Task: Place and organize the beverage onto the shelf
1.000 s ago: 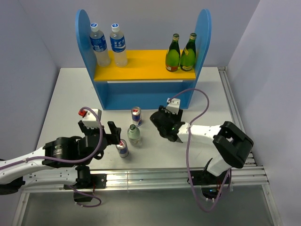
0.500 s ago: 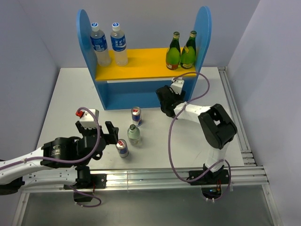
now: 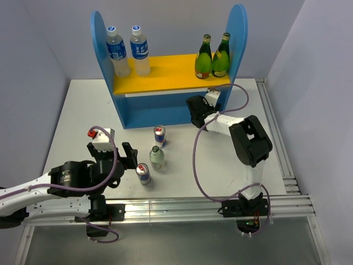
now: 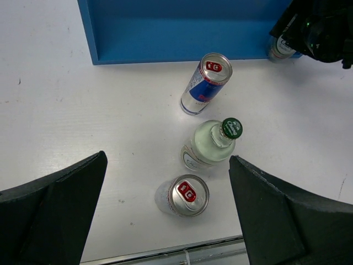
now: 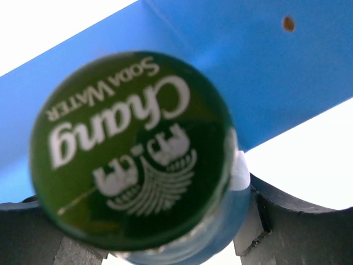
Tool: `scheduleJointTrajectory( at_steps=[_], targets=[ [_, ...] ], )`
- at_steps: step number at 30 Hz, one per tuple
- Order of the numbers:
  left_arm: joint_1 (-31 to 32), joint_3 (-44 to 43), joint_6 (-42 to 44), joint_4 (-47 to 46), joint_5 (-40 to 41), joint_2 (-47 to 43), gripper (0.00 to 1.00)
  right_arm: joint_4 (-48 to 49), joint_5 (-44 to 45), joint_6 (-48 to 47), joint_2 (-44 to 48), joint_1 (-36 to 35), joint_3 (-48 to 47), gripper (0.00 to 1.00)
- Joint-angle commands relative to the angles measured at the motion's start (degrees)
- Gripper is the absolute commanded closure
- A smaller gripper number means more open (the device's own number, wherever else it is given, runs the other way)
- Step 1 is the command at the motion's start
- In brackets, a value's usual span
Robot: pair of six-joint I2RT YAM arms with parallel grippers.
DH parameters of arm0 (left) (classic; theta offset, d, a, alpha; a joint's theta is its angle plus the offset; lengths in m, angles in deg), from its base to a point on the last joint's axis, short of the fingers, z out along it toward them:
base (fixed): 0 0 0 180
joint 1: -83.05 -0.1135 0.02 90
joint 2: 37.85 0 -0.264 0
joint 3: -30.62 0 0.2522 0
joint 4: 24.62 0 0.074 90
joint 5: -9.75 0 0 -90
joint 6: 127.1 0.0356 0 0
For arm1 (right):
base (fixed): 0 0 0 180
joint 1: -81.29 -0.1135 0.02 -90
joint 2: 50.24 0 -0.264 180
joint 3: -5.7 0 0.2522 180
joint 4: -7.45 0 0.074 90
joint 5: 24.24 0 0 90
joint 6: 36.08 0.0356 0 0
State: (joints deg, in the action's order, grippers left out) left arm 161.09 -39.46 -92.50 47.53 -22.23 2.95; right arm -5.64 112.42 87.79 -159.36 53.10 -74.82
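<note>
shelf: the blue shelf stands at the back of the white surface, with its yellow board on top and an open lower level facing the arms

top level, left end: two water bottles stand upright side by side on the yellow board, right by the shelf's left side panel

top level, right end: two dark green bottles stand upright, nearly touching each other, tucked against the right side panel

right hand: the right hand is reaching into the right part of the shelf's lower level. It's clamped on the held soda bottle, with a finger on each side just below the green cap

held soda bottle: it's at the front edge of the lower level, toward the shelf's right side. Can't tell whether its base is resting on the shelf floor

near can: the near can stands on the surface just in front of the shelf, around the middle

loose soda bottle: the loose soda bottle with the green cap is upright, a bit further out from the shelf than the near can

far can: the far can is the furthest from the shelf and sits just beside the loose soda bottle

left hand: the left hand has its fingers spread wide and is holding nothing. It's out in front of the shelf, close to the far can but not touching it
</note>
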Motion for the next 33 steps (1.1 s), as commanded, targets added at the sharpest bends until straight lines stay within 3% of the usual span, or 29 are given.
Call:
scheduleJointTrajectory(
  at_steps=[1, 9, 10, 12, 23, 27, 33],
  targets=[
    [0.4, -2.0, -1.5, 0.9, 1.7, 0.4, 0.01, 3.6, 2.2, -0.9, -1.2, 1.5, -8.5, 1.0],
    [0.8, -2.1, -2.5, 1.8, 2.2, 1.1, 0.01, -4.4, -1.8, -0.5, -8.3, 3.3, -20.1, 1.0],
    [0.8, -2.2, -2.6, 2.2, 2.4, 1.2, 0.01, -7.0, -2.0, -0.1, -8.8, 3.8, -21.1, 0.56],
    [0.8, -2.2, -3.1, 2.6, 2.4, 1.7, 0.01, -7.7, -3.2, 0.1, -9.8, 4.4, -23.0, 0.01],
    [0.9, -2.2, -3.1, 2.7, 2.5, 2.0, 0.01, -6.7, -5.2, 0.1, -8.9, 5.5, -21.8, 0.01],
    [1.0, -2.2, -3.5, 2.8, 2.6, 1.9, 0.01, -5.0, -3.9, 1.5, -7.2, 5.4, -18.9, 0.13],
    [1.2, -2.3, -4.0, 3.4, 2.9, 2.2, 0.01, -4.0, -4.0, 3.8, -4.1, 5.4, -14.0, 0.1]
  ],
)
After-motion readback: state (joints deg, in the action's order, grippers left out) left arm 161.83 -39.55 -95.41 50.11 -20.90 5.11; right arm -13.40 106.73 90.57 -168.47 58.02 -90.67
